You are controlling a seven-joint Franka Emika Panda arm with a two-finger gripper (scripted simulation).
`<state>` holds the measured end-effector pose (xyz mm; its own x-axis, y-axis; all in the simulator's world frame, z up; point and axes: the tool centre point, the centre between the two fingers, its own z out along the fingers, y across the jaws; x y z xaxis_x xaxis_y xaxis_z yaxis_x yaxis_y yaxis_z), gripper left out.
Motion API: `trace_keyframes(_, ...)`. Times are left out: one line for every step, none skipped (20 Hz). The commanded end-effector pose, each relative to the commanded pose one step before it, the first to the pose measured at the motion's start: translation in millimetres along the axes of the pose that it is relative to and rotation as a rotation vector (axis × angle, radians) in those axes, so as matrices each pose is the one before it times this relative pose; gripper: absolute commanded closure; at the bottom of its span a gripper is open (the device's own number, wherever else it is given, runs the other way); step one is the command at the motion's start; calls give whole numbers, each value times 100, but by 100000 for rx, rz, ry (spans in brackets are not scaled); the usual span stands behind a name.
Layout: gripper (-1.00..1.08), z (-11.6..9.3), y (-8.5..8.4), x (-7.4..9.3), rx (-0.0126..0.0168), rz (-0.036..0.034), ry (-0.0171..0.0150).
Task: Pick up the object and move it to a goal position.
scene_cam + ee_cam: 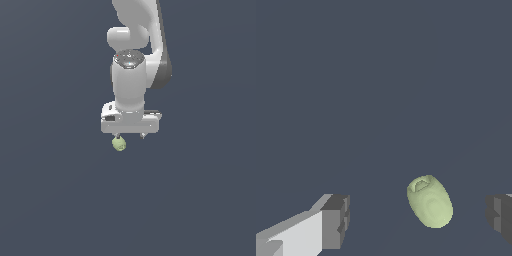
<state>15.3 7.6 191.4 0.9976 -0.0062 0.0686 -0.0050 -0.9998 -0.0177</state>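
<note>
The object (430, 201) is a small pale yellow-green egg-like lump lying on the dark grey floor. In the wrist view it sits between my two fingers, apart from both and nearer the one at the picture's edge. In the exterior view the object (119, 144) shows just under the fingertip (117, 136) on that view's left. My gripper (130, 136) points straight down from the white arm, open wide, with nothing gripped. In the wrist view the gripper (417, 220) shows its dark pads (337, 220) spread far apart.
A plain dark grey floor (55, 200) fills both views. The white arm (131, 75) rises above the gripper in the exterior view.
</note>
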Motion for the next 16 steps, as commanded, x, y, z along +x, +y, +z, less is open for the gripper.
trace_keyframes(-92,0,1,0,0,0,0)
trace_keyframes(-92,-10,52,-21,19,188,-51)
trace_keyframes(-92,-21,178,-59,64,589,-160)
trace_keyframes(-92,-39,280,-97,106,951,-258)
trace_keyframes(-92,-53,391,-133,150,1324,-358)
trace_keyframes(-92,-65,464,-156,184,1578,-425)
trace_keyframes(-92,-52,374,-123,153,1273,-342)
trace_keyframes(-92,-37,256,-83,107,874,-234)
trace_keyframes(-92,-20,142,-45,60,482,-129)
trace_keyframes(-92,-6,13,-9,8,66,-18)
trace_keyframes(-92,14,-69,26,-32,-257,69)
trace_keyframes(-92,13,-39,11,-21,-178,36)
trace_keyframes(-92,33,27,-17,-14,-152,-20)
trace_keyframes(-92,59,34,-30,-26,-281,-39)
trace_keyframes(-92,83,50,-40,-37,-404,-46)
trace_keyframes(-92,107,53,-50,-51,-547,-54)
